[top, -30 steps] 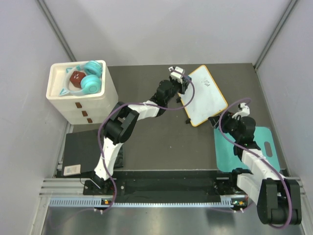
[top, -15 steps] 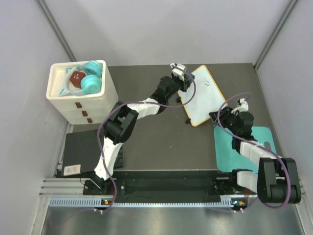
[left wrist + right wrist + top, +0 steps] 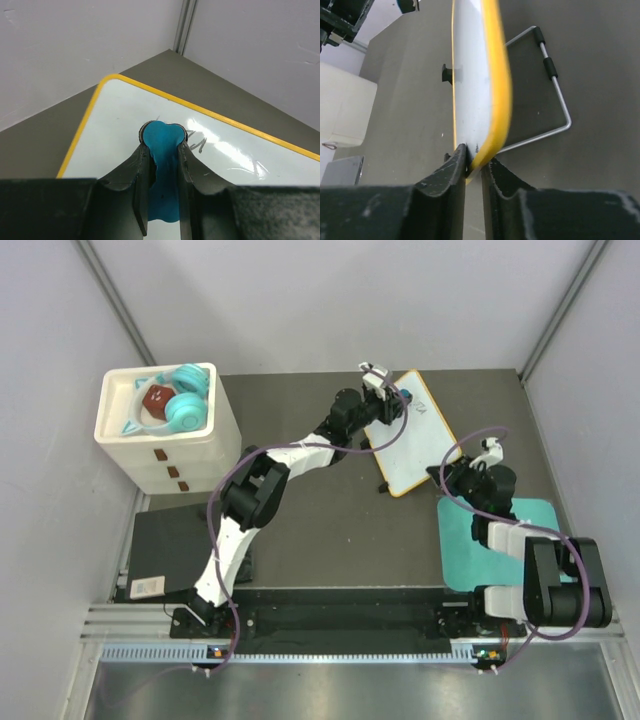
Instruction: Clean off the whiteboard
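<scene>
The whiteboard (image 3: 425,440), white with an orange-yellow frame, lies tilted at the back right of the table. Dark scribbles (image 3: 197,143) mark its far end. My left gripper (image 3: 398,400) hovers over that end, shut on a blue eraser (image 3: 161,142) whose tip rests on the whiteboard (image 3: 115,130) beside the scribbles. My right gripper (image 3: 445,476) is at the board's near right edge. In the right wrist view its fingers (image 3: 455,167) are closed on the yellow rim of the whiteboard (image 3: 470,75), which is seen edge-on.
A white drawer unit (image 3: 170,455) with teal headphones (image 3: 185,405) on top stands at the back left. A teal mat (image 3: 545,540) lies under the right arm and a black pad (image 3: 165,550) at the near left. A wire stand (image 3: 555,90) lies behind the board.
The right gripper has closed onto the whiteboard's edge. The left gripper has moved right and farther over the board's far end with the eraser.
</scene>
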